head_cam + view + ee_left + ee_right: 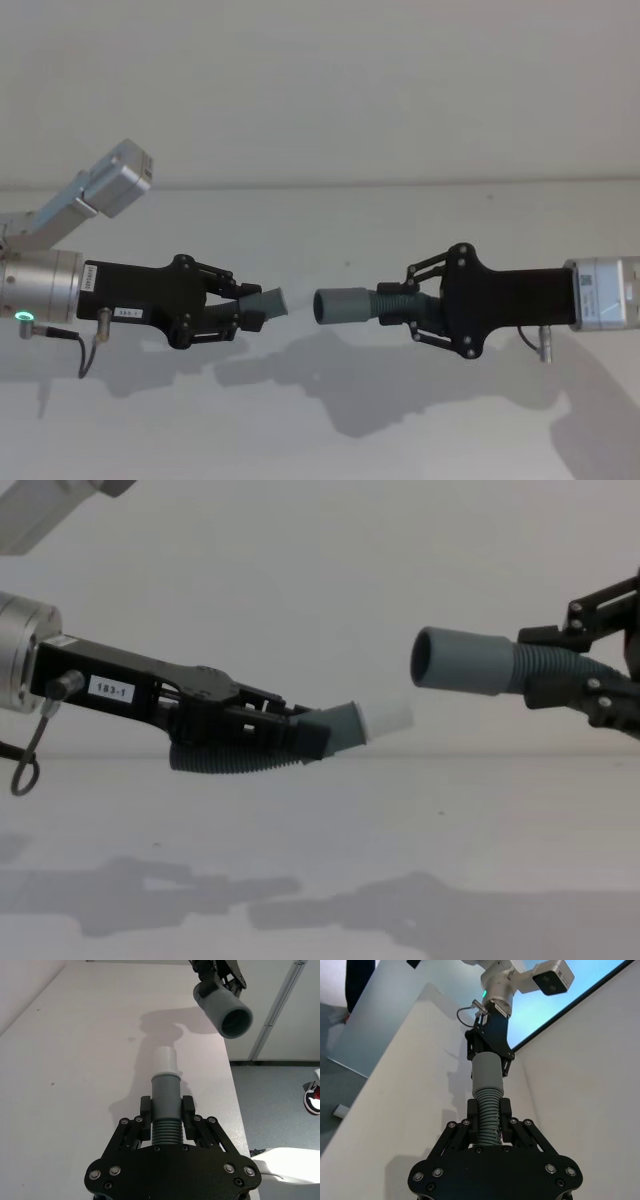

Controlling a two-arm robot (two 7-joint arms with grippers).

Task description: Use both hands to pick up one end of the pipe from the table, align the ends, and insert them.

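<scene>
Pipe ends first: the white tip [388, 718] on my left piece [230, 760] and the open socket [465, 660] on my right piece [555, 665] face each other across a small gap, both well above the table [400, 880]. They are not lined up. Seen from the chest, the tip slants upward out of my left hand, while the socket sits higher and lies close to level, so the two lines cross rather than run together.

My left hand [310, 735] is clamped on the grey collar just ahead of the ribbed hose, and the rest of that piece curls back under the hand. My right hand [392, 307] is clamped on the ribs just behind the socket.

If I push the hands together as they stand, I judge the tip would meet the socket's lower rim instead of its mouth. The ribbed hose looks soft, so it may buckle ahead of my grip and hide the miss, or a piece may twist in the clamp. A hard shove could slide a piece back through my grip or knock it loose onto the table below my hands. I would raise and level the left hand before closing the gap.
</scene>
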